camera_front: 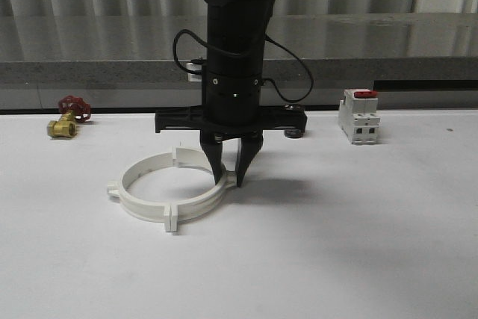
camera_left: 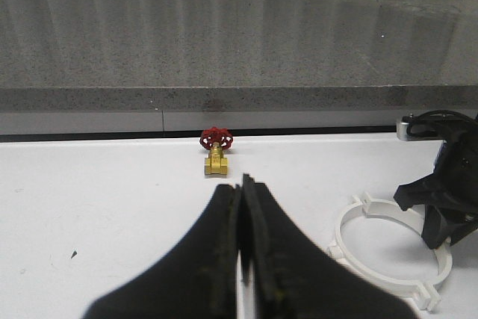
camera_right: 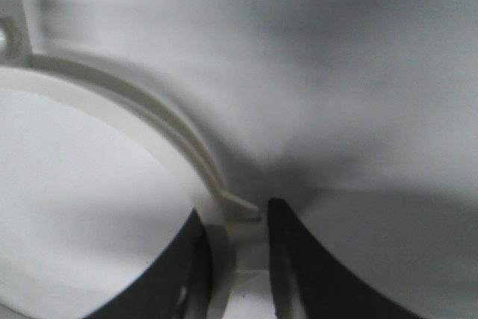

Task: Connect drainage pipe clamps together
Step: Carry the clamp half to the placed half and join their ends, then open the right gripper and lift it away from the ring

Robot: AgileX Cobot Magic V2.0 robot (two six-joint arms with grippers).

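Two white drainage pipe clamps lie on the table as a closed ring, their end tabs meeting at the back and at the front. The left half (camera_front: 127, 198) has a small lug on its outer side. My right gripper (camera_front: 230, 181) points straight down and is shut across the wall of the right half (camera_front: 200, 203). In the right wrist view its fingers (camera_right: 237, 229) straddle that wall (camera_right: 149, 113) at the outer lug (camera_right: 243, 205). The left wrist view shows the ring (camera_left: 340, 248) with the right gripper (camera_left: 441, 240) on it. My left gripper (camera_left: 243, 184) is shut and empty, off to the ring's left.
A brass valve with a red handwheel (camera_front: 67, 119) sits at the back left of the white table (camera_front: 358, 244). A white breaker with a red switch (camera_front: 358, 116) stands at the back right. A grey stone ledge runs behind the table.
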